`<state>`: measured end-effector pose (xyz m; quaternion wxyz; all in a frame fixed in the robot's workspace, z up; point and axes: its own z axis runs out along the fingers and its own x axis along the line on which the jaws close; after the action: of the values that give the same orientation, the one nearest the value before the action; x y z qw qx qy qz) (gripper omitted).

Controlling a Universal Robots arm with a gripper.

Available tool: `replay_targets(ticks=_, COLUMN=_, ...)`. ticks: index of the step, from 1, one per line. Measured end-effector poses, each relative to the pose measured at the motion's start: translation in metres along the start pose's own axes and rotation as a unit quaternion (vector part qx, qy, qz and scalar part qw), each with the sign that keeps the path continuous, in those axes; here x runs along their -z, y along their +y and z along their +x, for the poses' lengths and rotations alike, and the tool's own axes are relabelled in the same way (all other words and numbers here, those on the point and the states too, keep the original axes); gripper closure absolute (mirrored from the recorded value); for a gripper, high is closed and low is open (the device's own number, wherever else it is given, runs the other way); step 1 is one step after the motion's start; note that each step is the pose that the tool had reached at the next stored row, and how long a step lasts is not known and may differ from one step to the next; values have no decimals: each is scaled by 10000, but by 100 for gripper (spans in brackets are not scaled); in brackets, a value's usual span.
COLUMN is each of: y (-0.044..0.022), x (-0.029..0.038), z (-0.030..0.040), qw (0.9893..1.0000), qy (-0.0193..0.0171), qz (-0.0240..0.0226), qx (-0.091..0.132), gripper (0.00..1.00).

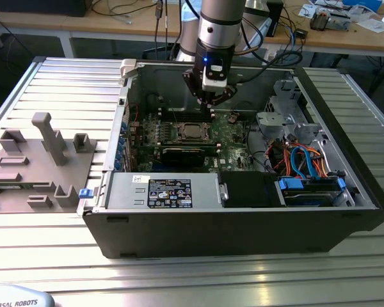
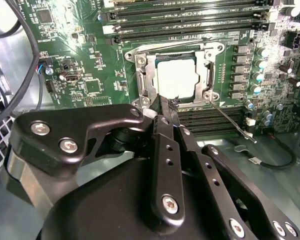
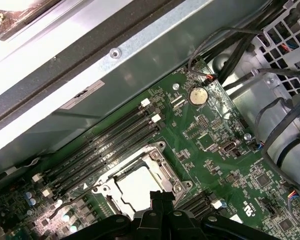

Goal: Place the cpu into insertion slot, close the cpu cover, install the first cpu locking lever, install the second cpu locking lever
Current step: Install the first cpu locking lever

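Note:
The cpu (image 2: 176, 79) lies flat in the motherboard socket, its silver top showing through the square window of the cpu cover (image 2: 146, 75), which rests down over it. My gripper (image 2: 167, 102) hangs just above the socket's edge with its black fingers pressed together and nothing between them. In the first wrist view the cpu (image 3: 137, 186) and the cover (image 3: 162, 162) sit right beside my gripper (image 3: 160, 196). A thin wire locking lever (image 2: 231, 121) sticks out at an angle from one socket corner. In the exterior view my gripper (image 1: 212, 110) hovers behind the socket (image 1: 193, 132).
The open computer case (image 1: 345, 192) surrounds the motherboard (image 1: 233, 137), with memory slots (image 2: 190, 22) beside the socket. Drive bays and coloured cables (image 1: 304, 160) fill the case on the exterior view's right. A grey fixture block (image 1: 41, 160) stands on the table at that view's left.

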<state>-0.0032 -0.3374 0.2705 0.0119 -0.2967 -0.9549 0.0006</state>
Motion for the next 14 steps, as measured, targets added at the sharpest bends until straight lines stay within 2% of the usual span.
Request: replay_targets(ticks=14, y=0, x=0, z=0, qw=9997, qy=-2, qz=6, qx=261, gripper=89)
